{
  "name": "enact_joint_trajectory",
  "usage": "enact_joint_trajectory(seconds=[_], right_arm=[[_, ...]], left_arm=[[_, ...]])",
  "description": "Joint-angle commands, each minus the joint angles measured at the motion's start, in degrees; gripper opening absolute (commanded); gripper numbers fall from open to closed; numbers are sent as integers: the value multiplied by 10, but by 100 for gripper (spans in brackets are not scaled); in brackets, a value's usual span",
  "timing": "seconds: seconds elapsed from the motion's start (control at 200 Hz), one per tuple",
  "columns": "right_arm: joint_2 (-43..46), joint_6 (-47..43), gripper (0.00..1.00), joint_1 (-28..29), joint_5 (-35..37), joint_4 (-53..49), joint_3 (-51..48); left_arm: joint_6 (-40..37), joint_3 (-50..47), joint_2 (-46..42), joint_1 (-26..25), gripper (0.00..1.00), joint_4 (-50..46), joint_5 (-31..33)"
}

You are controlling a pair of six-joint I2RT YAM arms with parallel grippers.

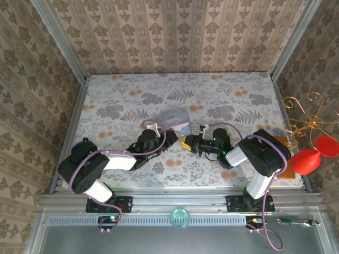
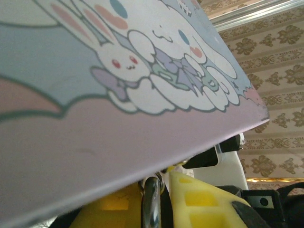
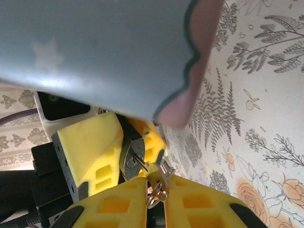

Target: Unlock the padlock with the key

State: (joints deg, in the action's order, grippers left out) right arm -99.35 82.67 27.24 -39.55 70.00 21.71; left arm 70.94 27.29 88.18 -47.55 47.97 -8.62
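Note:
The padlock (image 3: 130, 158), small and dark, is clamped between the yellow fingers (image 3: 90, 142) of my left gripper (image 2: 161, 183), with its keyhole facing the right wrist camera. Its silvery shackle (image 2: 151, 204) rises between those fingers in the left wrist view. The key (image 3: 145, 164) has its thin blade in the keyhole. The key's ring hangs in the narrow gap of my right gripper (image 3: 159, 192); whether those fingers still pinch it is unclear. The two grippers meet tip to tip, left gripper (image 1: 168, 138) against right gripper (image 1: 185, 142), just in front of the bluish pouch (image 1: 175, 119).
The cartoon-printed pouch (image 2: 142, 71) hangs close over both wrist cameras. A gold wire stand with red ornaments (image 1: 312, 153) rises at the right edge. Patterned walls close in the floral table (image 1: 222, 100) on three sides, and a metal rail (image 1: 180, 198) runs along the front.

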Motion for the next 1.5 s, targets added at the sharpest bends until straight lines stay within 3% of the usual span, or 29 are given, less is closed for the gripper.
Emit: enact_joint_trajectory(seconds=[0.0, 0.41, 0.78, 1.05, 1.495], right_arm=[[24, -11, 18, -4, 23, 18, 17], [28, -11, 18, -4, 36, 32, 1], [23, -13, 13, 10, 38, 38, 1], [22, -10, 3, 36, 51, 42, 7], [31, -8, 0, 64, 64, 43, -1]], left_arm=[[-5, 4, -24, -25, 0, 42, -53], [9, -14, -37, -20, 0, 47, -25], [28, -19, -21, -2, 0, 108, -20], [31, -1, -8, -1, 0, 115, -36], [31, -3, -6, -3, 14, 109, -37]])
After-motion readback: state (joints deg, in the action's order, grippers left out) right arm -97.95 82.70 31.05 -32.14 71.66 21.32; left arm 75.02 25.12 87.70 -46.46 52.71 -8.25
